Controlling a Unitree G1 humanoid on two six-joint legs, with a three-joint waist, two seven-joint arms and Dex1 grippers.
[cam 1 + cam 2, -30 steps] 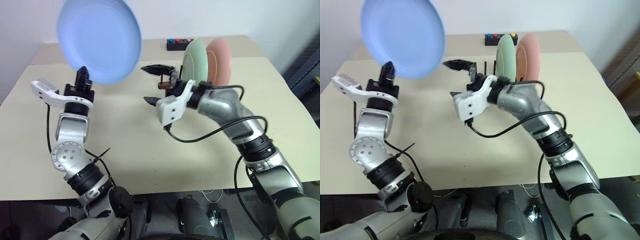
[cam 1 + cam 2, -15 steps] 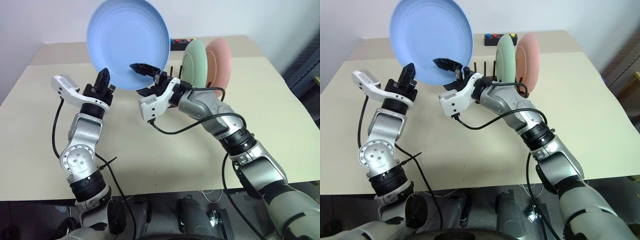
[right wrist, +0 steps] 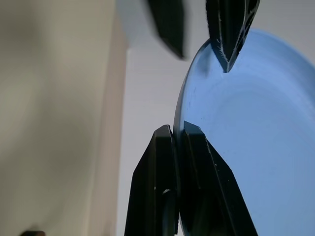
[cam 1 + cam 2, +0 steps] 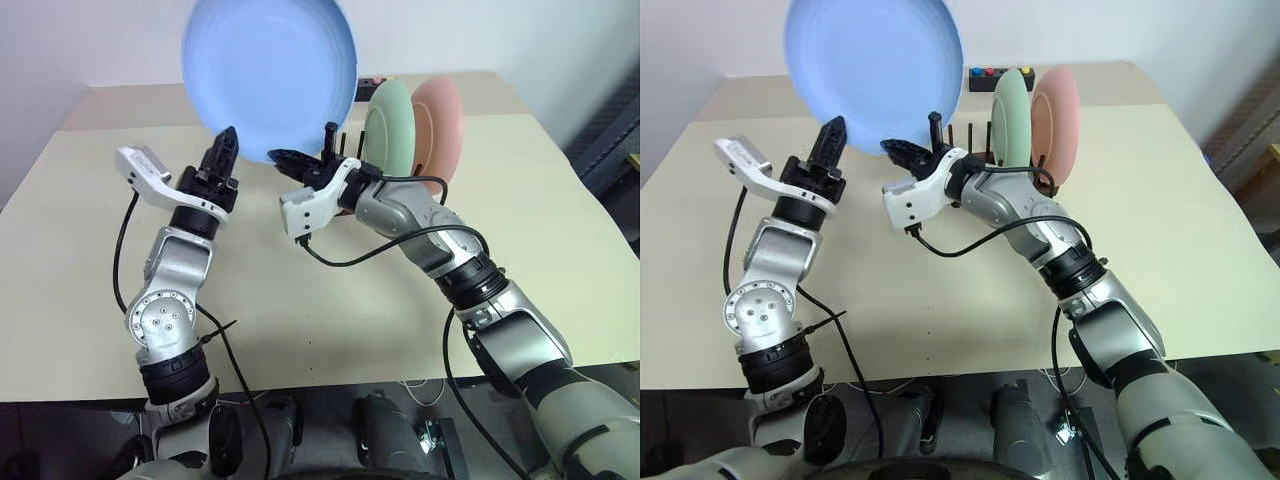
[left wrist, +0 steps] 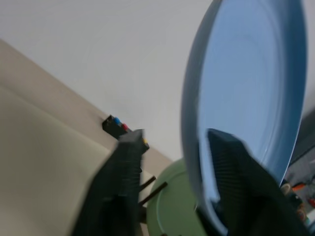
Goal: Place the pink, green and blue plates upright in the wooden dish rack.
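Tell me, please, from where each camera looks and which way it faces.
Left eye, right eye views: on the head, looking forward and down at both arms, the table, the blue plate.
Left wrist view: along the left gripper, open around the blue plate's rim; green plate beyond.
Right wrist view: along the right gripper, shut on the blue plate.
Both wrist views share the blue plate and the left gripper's fingers.

Blue plate [image 4: 268, 75] light blue; green plate [image 4: 388, 125] mint; pink plate [image 4: 440, 118] salmon; rack seemingly dark brown.
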